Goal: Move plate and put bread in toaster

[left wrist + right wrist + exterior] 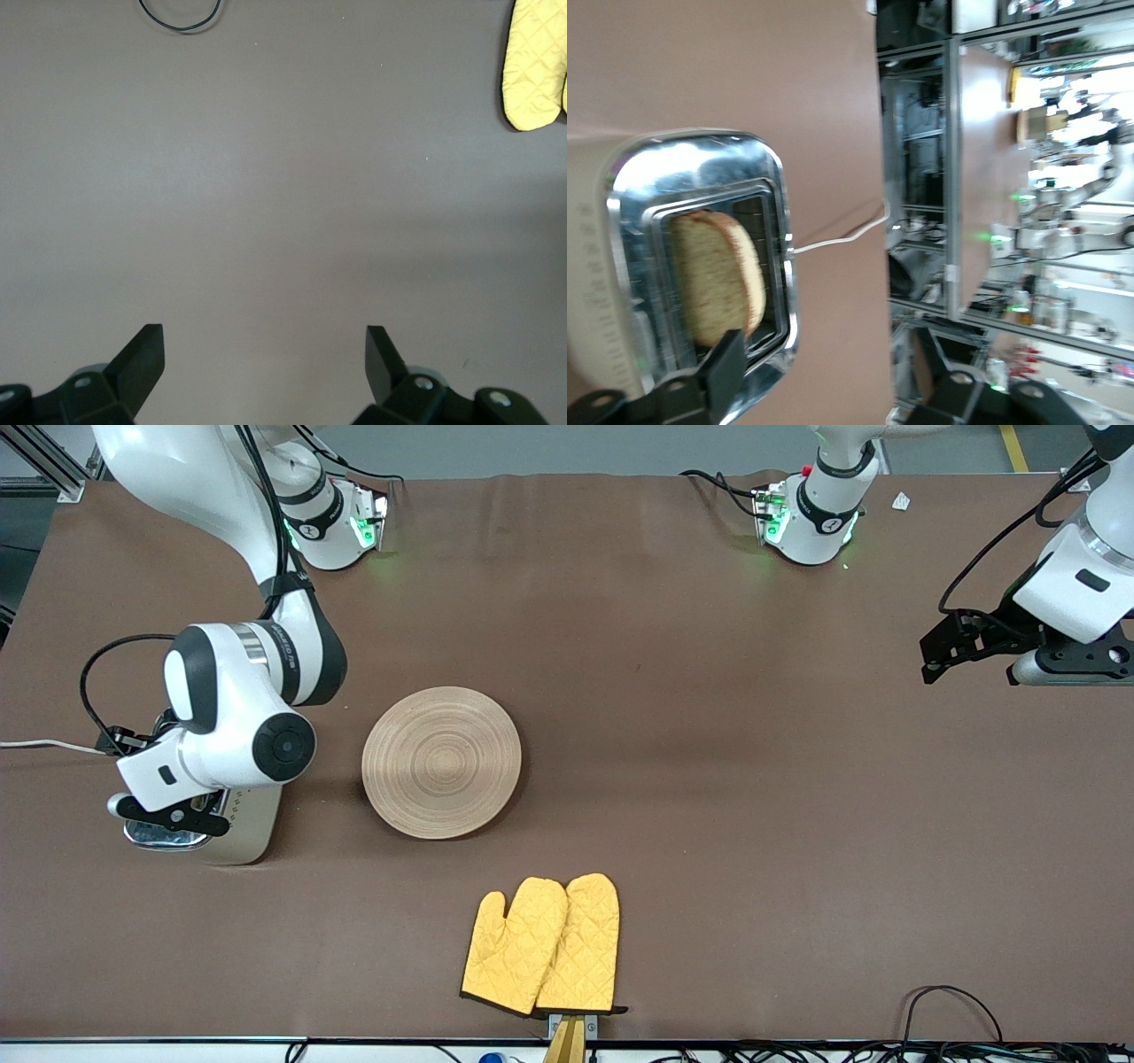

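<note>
The right claw [824, 372] hung directly over the toaster [232, 834], which stood at the right arm's end of the table [709, 779]; its fingers [726, 363] were spread wide and held nothing. The bread [716, 276] stood in a slot of the toaster's chrome top, leaning slightly, with its upper part above the slot rim and clear of both fingers. A white cord [44, 746] ran from the toaster toward the table edge. The plate [441, 762] lay flat and bare just beside the toaster, toward the table's middle. Two yellow oven mitts [545, 946] lay nearer the front camera than the plate. The left arm waited at its own end, its claw [264, 354] wide open and empty over bare table.
</note>
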`<state>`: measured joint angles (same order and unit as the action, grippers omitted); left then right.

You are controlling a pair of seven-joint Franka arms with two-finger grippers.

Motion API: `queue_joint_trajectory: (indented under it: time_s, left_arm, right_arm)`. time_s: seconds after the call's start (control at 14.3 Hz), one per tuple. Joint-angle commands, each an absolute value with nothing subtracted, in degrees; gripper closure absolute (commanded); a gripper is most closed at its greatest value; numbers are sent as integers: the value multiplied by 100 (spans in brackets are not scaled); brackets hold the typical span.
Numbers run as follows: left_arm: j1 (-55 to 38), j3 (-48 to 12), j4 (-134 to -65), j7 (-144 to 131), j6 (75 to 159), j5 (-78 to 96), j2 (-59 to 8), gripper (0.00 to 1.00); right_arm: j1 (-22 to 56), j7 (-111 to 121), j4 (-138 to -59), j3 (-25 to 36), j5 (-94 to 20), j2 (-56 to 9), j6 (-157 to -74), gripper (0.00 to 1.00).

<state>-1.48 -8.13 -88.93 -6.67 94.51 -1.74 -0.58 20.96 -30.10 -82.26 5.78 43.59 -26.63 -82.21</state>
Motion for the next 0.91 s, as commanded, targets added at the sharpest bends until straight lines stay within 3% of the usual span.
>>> queue_joint_trajectory:
  time_s: [0.0, 0.21, 0.35, 0.7, 0.84]
  left_arm:
    - [-132, -791, -8974, -571, 9431, -88, 53, 0]
    - [-132, -791, -8974, -571, 9431, -88, 53, 0]
    - [-132, -791, -8974, -571, 9431, -88, 53, 0]
    - [-132, -791, -8974, -571, 9431, -88, 53, 0]
    - [-132, -791, -8974, -571, 9431, -88, 53, 0]
  right_arm:
    - [1952, -3032, -7560, 588, 2951, -2410, -8077, 0]
    - [1460, -3032, -7243, 597, 1490, -1936, -8068, 0]
    - [943, -2858, -7469, 563, 549, -1339, -8077, 0]
    - [589, -1664, -9068, 580, 125, 270, -8410, 0]
    - [502, -1102, -9804, 632, 88, 666, -9049, 0]
